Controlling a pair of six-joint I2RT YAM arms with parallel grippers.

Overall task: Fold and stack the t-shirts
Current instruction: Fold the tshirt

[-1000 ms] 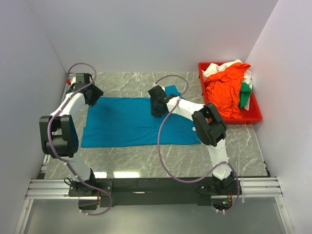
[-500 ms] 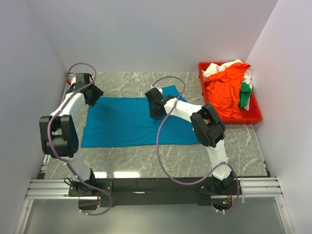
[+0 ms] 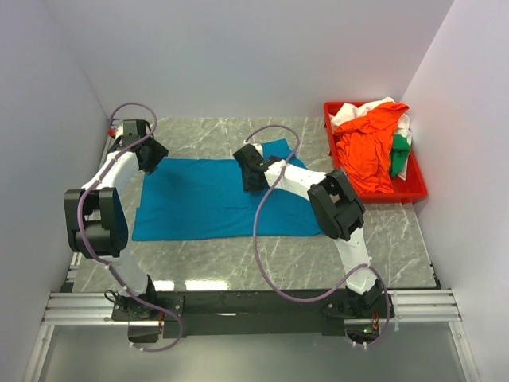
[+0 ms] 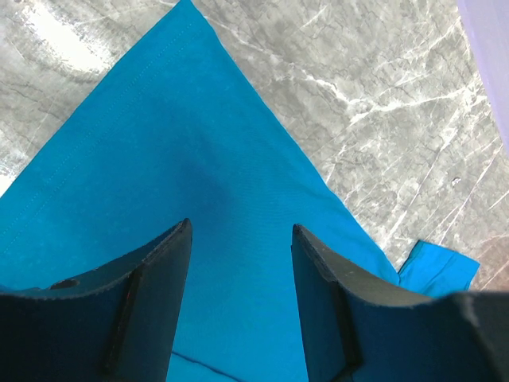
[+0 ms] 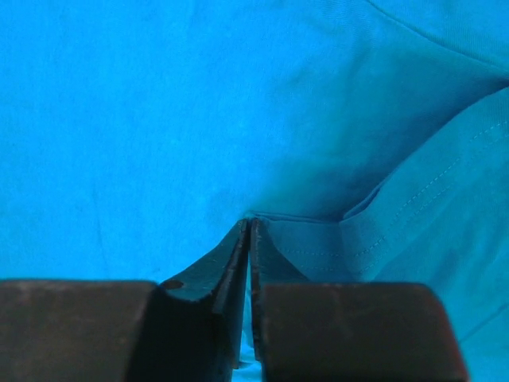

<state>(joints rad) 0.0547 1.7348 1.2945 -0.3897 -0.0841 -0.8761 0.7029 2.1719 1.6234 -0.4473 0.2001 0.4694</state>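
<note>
Your right gripper (image 5: 249,224) pinches the teal t-shirt (image 3: 199,203) by a folded layer's edge near its middle for folding; left gripper (image 4: 241,232) hovers spread over a corner.

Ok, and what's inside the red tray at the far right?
The red tray holds a loose heap: an orange t-shirt on top, white cloth at the far end, green cloth by the right wall. Its floor is covered, so anything beneath is hidden.

Grey marble tabletop (image 3: 199,134), pale walls (image 3: 238,56)
</note>
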